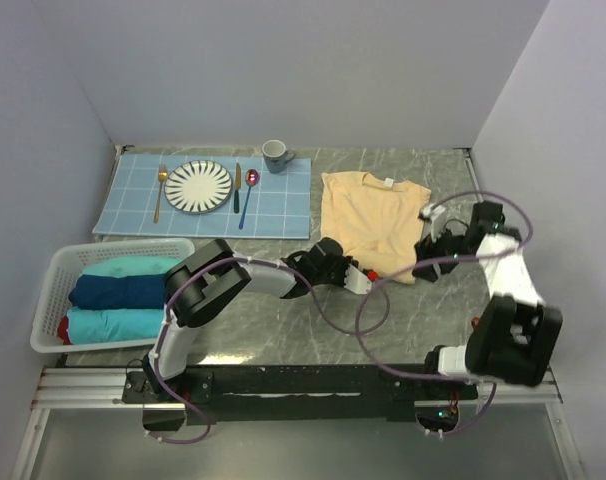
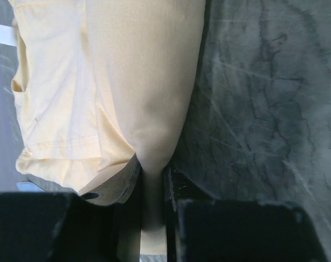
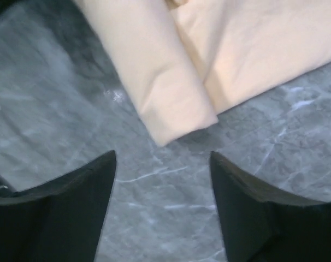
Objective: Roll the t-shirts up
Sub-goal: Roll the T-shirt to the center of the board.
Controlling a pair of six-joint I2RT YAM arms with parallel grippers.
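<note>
White plastic slatted basket (image 1: 113,248), far left: holds rolled teal and navy shirts (image 1: 118,292). Left gripper (image 2: 153,180): clamped on a pinched fold of the pale yellow-cream cloth t-shirt (image 1: 368,215) (spread flat on the grey marbled table (image 1: 263,335), right of centre). Right gripper (image 3: 163,161): jaws wide, hovering just off the shirt's folded corner.

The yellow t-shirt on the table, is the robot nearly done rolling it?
Not yet. In the white plastic basket sit bundled shirts, teal and navy, which look done. The pale yellow cloth t-shirt lies mostly flat on the grey marbled table, one edge folded over. The left gripper is shut on its near hem, and the right gripper hangs open by the near corner. The rolling itself is left.
</note>
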